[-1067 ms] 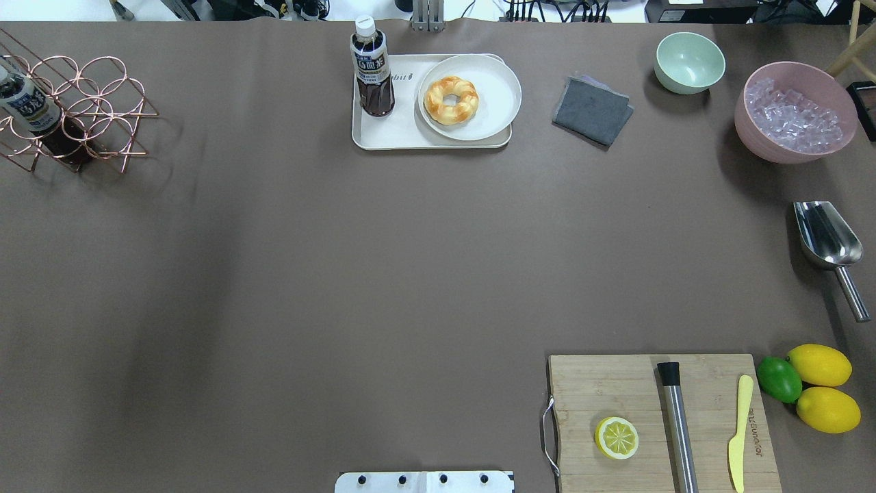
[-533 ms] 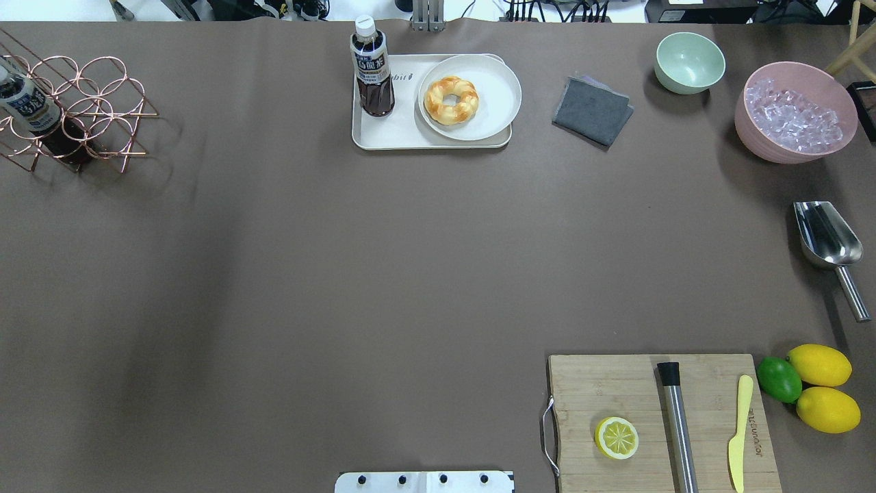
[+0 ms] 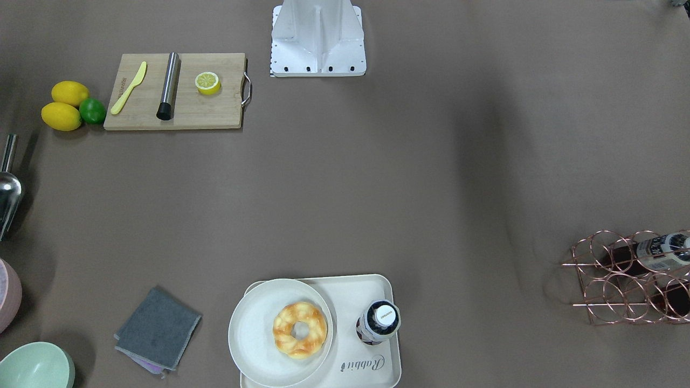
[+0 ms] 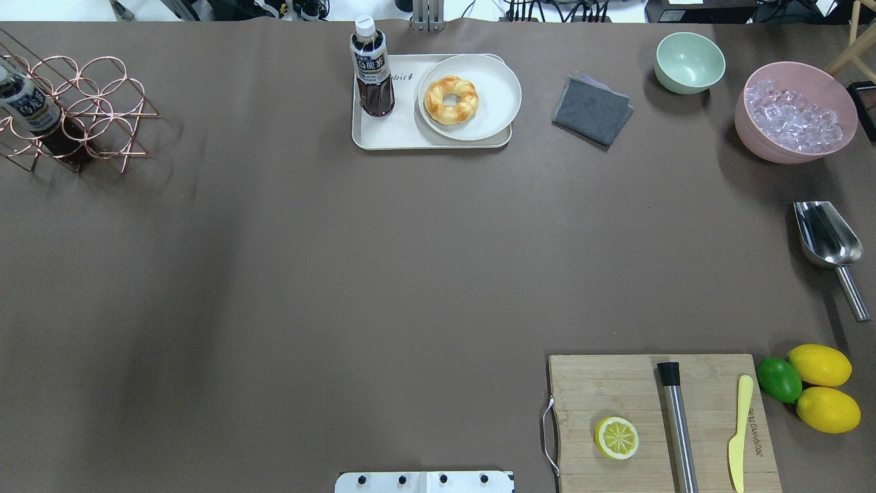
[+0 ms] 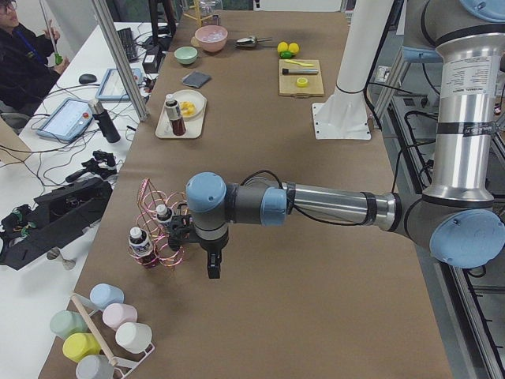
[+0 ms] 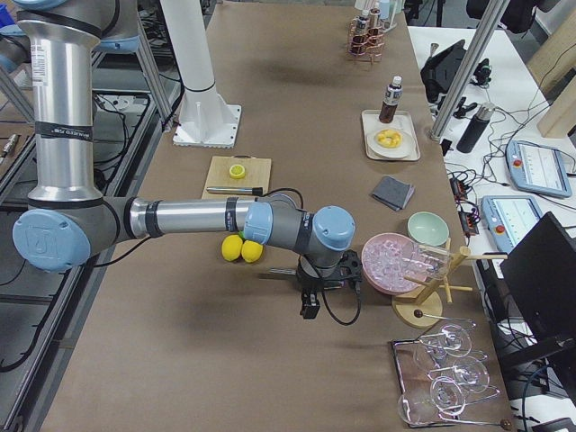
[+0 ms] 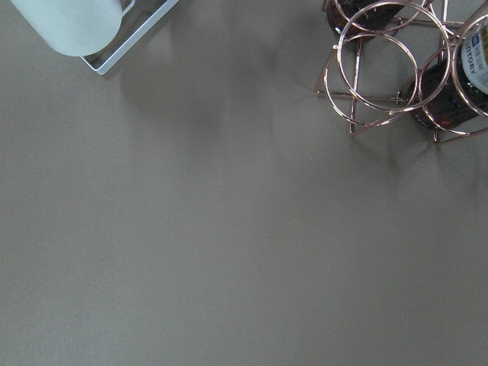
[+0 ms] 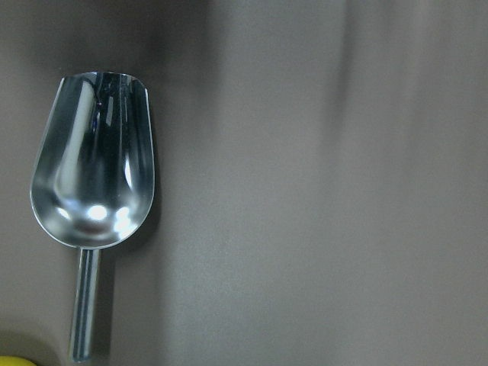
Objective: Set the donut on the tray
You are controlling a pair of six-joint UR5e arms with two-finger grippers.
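A brown-covered desk (image 4: pixel 342 260) runs the room's length, and the cream tray (image 4: pixel 383 133) sits at its far edge from the robot. The donut (image 4: pixel 451 100) lies on a round plate (image 4: pixel 496 103) that rests on the tray's right half and overhangs its rim, with a dark bottle (image 4: pixel 371 68) upright on the tray's left half. To the tray's right lie a grey cloth (image 4: pixel 593 109), a green bowl (image 4: pixel 689 61) and a pink bowl (image 4: pixel 759 147) of ice. Far to its left stands a copper wire rack (image 4: pixel 82 109). A wide stretch of brown covering lies between the tray and the cutting board (image 4: pixel 602 383) at the near edge. Beyond the tray's edge of the desk, white benches carry tablets and cables, and a person (image 5: pixel 20 55) sits there. The left claw (image 5: pixel 213 268) hangs just beside the rack, and the right claw (image 6: pixel 309 308) hangs near the pink bowl. Both are well apart from the tray, and I cannot tell whether either is spread or pressed together.
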